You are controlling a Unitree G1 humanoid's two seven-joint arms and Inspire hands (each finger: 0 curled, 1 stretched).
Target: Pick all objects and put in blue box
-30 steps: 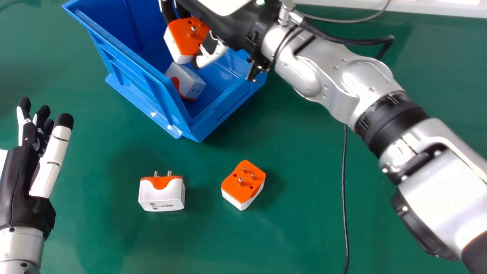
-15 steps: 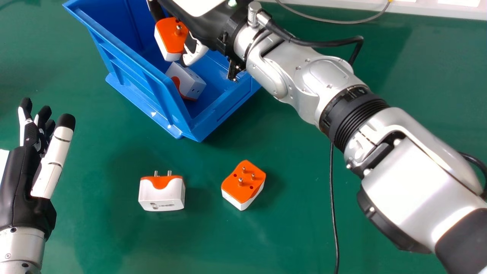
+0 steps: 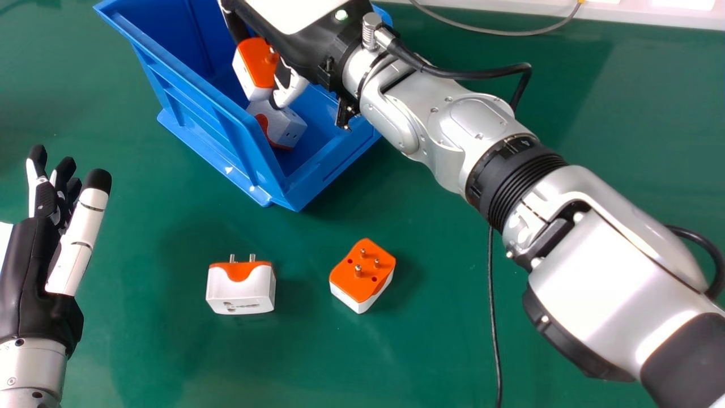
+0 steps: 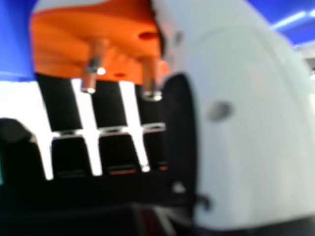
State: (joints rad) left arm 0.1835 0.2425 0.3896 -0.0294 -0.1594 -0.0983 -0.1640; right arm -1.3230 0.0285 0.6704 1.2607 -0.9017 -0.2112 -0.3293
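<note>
My right hand [image 3: 306, 42] is inside the blue box's [image 3: 226, 113] opening in the head view, its fingers and thumb shut on an orange and white adapter [image 3: 249, 71]. In the right hand view that adapter [image 4: 118, 29] has its metal pins showing, between the fingers and the thumb of my right hand [image 4: 246, 113]. Just beneath it in the box lies another white adapter [image 3: 283, 124]. Two adapters sit on the green table: one with its socket face forward [image 3: 241, 289], one pins up [image 3: 362, 275]. At the left edge my left hand [image 3: 34, 272] is open and holds nothing.
My silver right forearm crosses above the table from the lower right to the box. A black cable [image 3: 494, 317] runs down the green table [image 3: 170, 351] beneath it. A grey cable [image 3: 510, 32] lies along the back edge.
My right hand has moved left with the adapter, then slightly lower toward the one in the box. The forearm has swung left with it. My left hand has stayed nearly still.
</note>
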